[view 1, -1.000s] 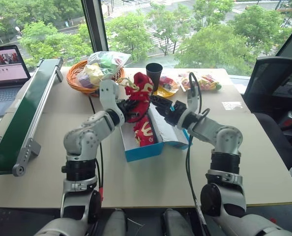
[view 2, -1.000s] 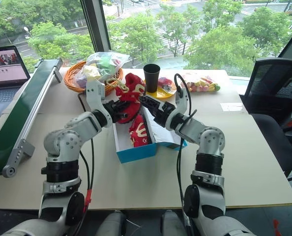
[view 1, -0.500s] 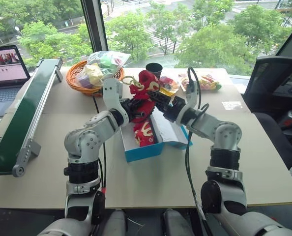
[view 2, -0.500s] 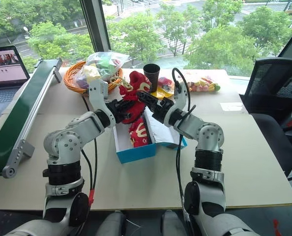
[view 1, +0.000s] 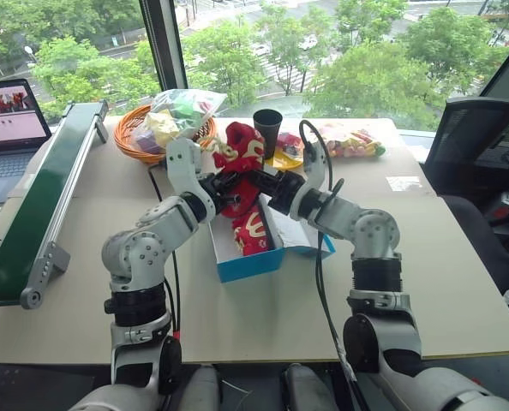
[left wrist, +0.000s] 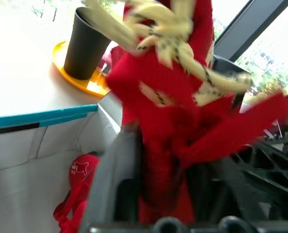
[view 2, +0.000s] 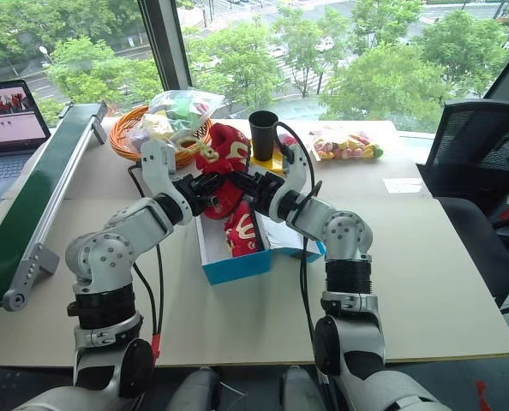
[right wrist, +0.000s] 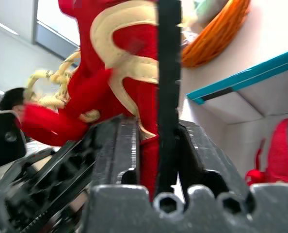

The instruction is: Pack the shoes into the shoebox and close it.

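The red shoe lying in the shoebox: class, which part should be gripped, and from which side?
Probably pinch the red shoe across its soft middle, coming straight down from above: it lies flat on the floor of the open shoebox, whose blue walls block any sideways approach.

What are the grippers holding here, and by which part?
The right gripper is shut on the lower fabric edge of a red shoe raised above the shoebox. The left gripper stands open around the same shoe's bottom.
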